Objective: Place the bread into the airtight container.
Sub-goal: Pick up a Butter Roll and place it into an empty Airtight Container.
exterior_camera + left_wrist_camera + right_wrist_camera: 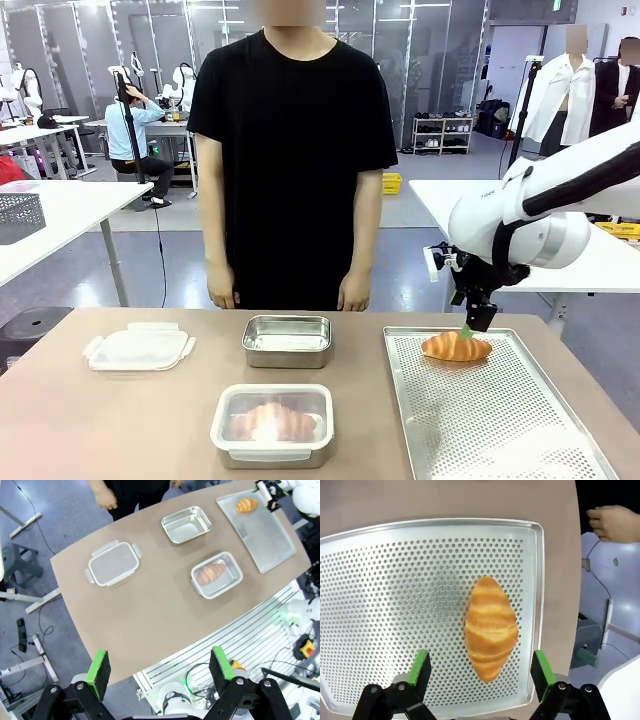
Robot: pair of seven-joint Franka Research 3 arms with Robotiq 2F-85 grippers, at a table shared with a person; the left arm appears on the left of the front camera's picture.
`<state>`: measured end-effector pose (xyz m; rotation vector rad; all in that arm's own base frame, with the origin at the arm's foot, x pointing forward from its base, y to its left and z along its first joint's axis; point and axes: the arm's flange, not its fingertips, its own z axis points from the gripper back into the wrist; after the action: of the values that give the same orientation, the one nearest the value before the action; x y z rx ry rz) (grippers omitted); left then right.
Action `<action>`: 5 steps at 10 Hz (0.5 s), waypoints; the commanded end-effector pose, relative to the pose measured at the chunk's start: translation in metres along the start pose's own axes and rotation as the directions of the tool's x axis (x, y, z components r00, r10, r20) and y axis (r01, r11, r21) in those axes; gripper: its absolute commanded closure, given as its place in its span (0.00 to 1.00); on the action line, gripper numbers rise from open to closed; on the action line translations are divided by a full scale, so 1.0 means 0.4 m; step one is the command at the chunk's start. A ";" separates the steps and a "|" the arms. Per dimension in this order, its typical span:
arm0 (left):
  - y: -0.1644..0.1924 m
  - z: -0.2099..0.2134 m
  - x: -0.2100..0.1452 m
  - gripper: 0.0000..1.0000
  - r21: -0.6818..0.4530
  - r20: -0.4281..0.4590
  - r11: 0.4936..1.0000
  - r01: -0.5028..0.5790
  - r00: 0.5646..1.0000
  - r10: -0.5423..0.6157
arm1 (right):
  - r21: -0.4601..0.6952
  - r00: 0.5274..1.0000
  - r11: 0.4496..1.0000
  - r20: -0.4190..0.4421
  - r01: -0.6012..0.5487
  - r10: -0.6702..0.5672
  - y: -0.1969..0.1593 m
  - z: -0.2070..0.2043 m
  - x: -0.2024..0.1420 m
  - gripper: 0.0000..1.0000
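A golden croissant, the bread [456, 347] [490, 627] [246, 504], lies at the far end of a perforated metal tray [500, 420] [380, 605]. My right gripper [468, 327] [481, 672] hovers just above the bread, open, with the green pads to either side and nothing gripped. An open, empty steel airtight container [287, 340] [186, 524] stands at the table's middle, and its clear lid [138, 347] [113, 563] lies to the left. My left gripper [159, 667] hangs open high above the table's near edge.
A second container [272, 424] [216, 574], lidded with a croissant inside, sits near the front edge. A person in black stands at the far side, hands [353, 295] [615, 522] hanging by the table edge. Bare tabletop [120, 420] lies at the front left.
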<state>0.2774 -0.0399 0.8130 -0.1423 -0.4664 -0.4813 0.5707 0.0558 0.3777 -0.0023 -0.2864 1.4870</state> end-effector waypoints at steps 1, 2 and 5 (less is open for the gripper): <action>0.000 0.001 -0.004 0.00 -0.004 0.000 1.000 0.004 1.000 -0.004 | 0.031 0.999 0.999 -0.038 0.035 -0.034 -0.061 -0.027 0.009 0.00; 0.000 0.001 -0.004 0.00 -0.004 0.000 1.000 0.004 1.000 -0.004 | 0.046 0.997 0.998 -0.060 0.053 -0.050 -0.084 -0.054 0.008 0.00; 0.000 0.001 -0.004 0.00 -0.004 0.000 1.000 0.004 1.000 -0.004 | 0.102 0.993 0.990 -0.075 0.097 -0.089 -0.124 -0.120 -0.012 0.00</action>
<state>0.2774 -0.0399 0.8130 -0.1423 -0.4665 -0.4812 0.6182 0.0504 0.3376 0.0252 -0.1863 1.4346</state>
